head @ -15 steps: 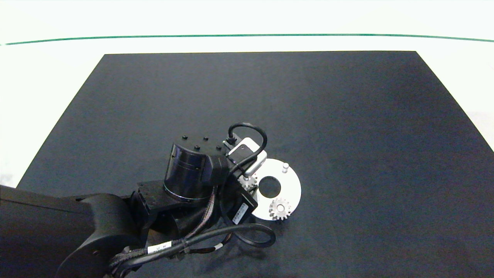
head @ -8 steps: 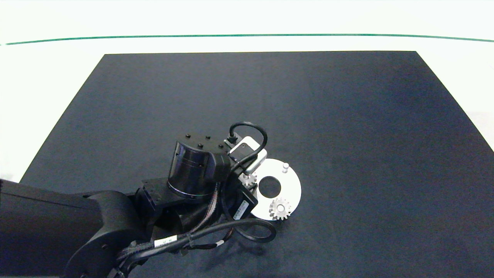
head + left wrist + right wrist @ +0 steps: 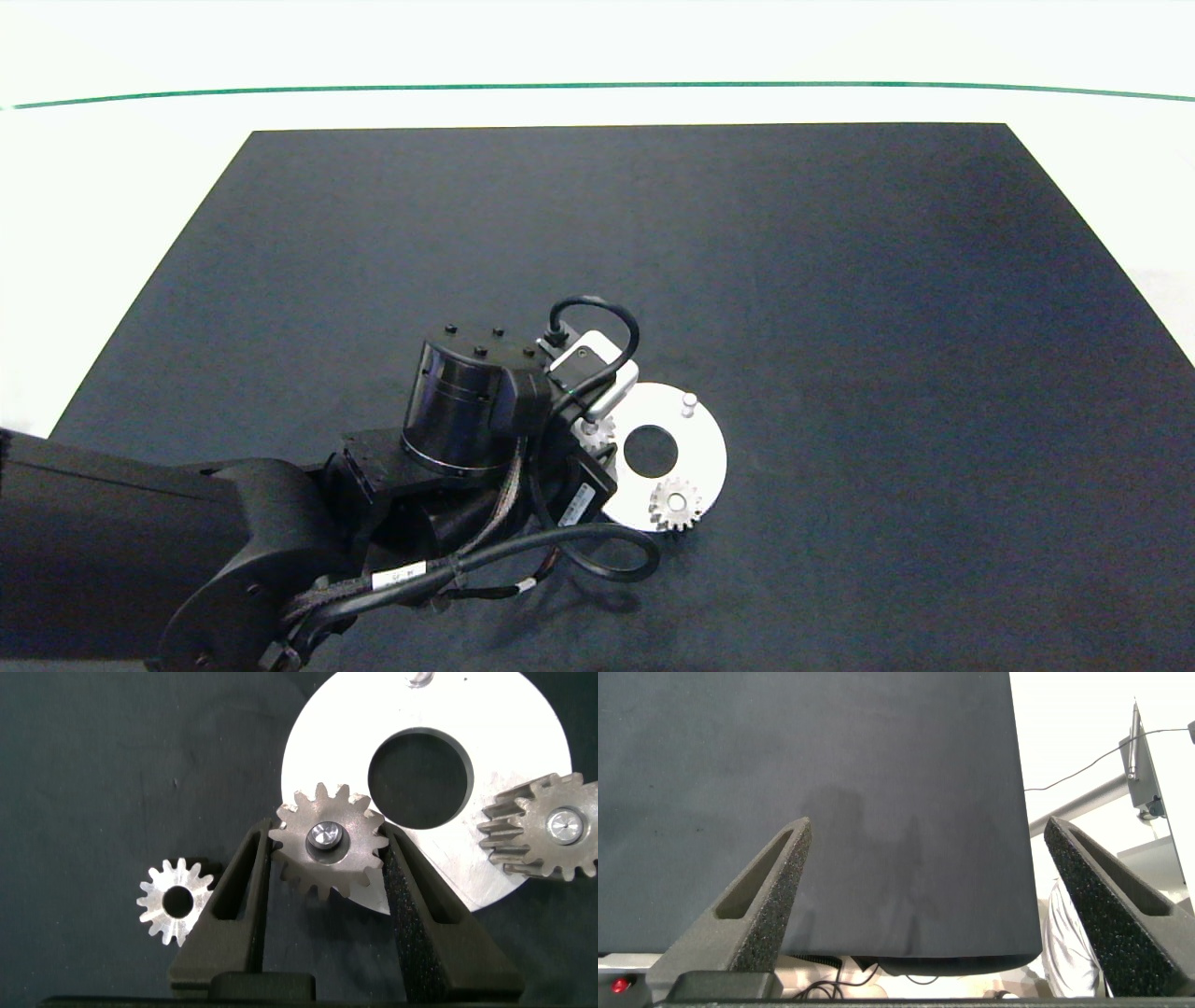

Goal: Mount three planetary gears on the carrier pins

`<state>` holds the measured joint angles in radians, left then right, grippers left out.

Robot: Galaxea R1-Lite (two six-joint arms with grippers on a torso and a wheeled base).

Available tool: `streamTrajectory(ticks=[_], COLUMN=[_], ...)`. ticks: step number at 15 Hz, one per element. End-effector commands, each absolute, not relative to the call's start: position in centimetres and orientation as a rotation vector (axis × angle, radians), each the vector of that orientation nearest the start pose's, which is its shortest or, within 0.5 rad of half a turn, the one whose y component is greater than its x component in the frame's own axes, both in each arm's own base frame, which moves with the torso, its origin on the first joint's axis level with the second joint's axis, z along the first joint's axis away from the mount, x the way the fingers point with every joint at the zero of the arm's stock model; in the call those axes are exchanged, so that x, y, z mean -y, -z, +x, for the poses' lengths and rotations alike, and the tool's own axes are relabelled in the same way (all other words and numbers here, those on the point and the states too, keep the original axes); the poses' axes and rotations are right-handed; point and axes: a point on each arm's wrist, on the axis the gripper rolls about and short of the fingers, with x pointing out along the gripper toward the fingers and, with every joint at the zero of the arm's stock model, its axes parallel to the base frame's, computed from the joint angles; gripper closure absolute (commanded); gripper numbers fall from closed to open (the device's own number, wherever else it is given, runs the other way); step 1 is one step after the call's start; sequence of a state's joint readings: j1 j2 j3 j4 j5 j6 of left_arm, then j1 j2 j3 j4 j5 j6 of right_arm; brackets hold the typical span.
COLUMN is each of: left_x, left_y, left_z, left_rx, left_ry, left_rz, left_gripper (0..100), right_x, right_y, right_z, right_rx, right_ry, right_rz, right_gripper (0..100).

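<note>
A flat white disc [image 3: 700, 448] lies on the black mat with three carrier pins. One planetary gear [image 3: 547, 835] sits on a pin, also seen as the gear [image 3: 676, 504] at the disc's near edge. A second gear [image 3: 327, 849] sits over the left pin, whose tip shows in its hole. My left gripper [image 3: 327, 842] is shut on this gear, one finger against each side. The far pin [image 3: 689, 403] is bare. A third gear [image 3: 173, 901] lies flat on the mat beside the left finger [image 3: 245, 891]. My right gripper [image 3: 926, 826] is open and empty, out of the head view.
The black mat [image 3: 840, 280] covers most of the white table. The left arm [image 3: 233, 541] and its cables hide the mat left of the disc. In the right wrist view the mat's edge [image 3: 1022, 859] shows, with a stand and cables beyond it.
The left wrist has shifted slightly down and left over the disc's left pin. The gear stays between its fingers, and the disc has barely moved.
</note>
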<state>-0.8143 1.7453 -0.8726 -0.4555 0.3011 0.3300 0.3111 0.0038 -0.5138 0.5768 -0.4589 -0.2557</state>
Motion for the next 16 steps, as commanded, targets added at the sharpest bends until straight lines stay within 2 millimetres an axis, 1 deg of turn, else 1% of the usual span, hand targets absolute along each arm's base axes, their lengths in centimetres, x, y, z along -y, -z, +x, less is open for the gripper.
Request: streamTrajectory(ticks=[1, 8, 9, 16], left_x=[22.37, 22.5, 22.53, 22.6], left_y=[-16.95, -16.93, -16.93, -17.22], left_z=[22.02, 22.02, 22.05, 22.11], left_rx=[-0.27, -0.269, -0.27, -0.26], left_ry=[0.561, 0.564, 0.563, 0.564], left_rz=[0.543, 0.543, 0.54, 0.537], left_gripper=[93, 93, 0, 0], right_x=[3.55, 3.55, 3.55, 3.55], right_y=[-14.57, -14.56, -14.56, -14.56], right_z=[-7.75, -7.77, -7.77, -7.77], right_rx=[-0.083, -0.082, -0.082, -0.082], right_ry=[0.141, 0.141, 0.141, 0.141], right_rz=[-0.283, -0.283, -0.283, -0.283], right_gripper=[0, 0, 0, 0])
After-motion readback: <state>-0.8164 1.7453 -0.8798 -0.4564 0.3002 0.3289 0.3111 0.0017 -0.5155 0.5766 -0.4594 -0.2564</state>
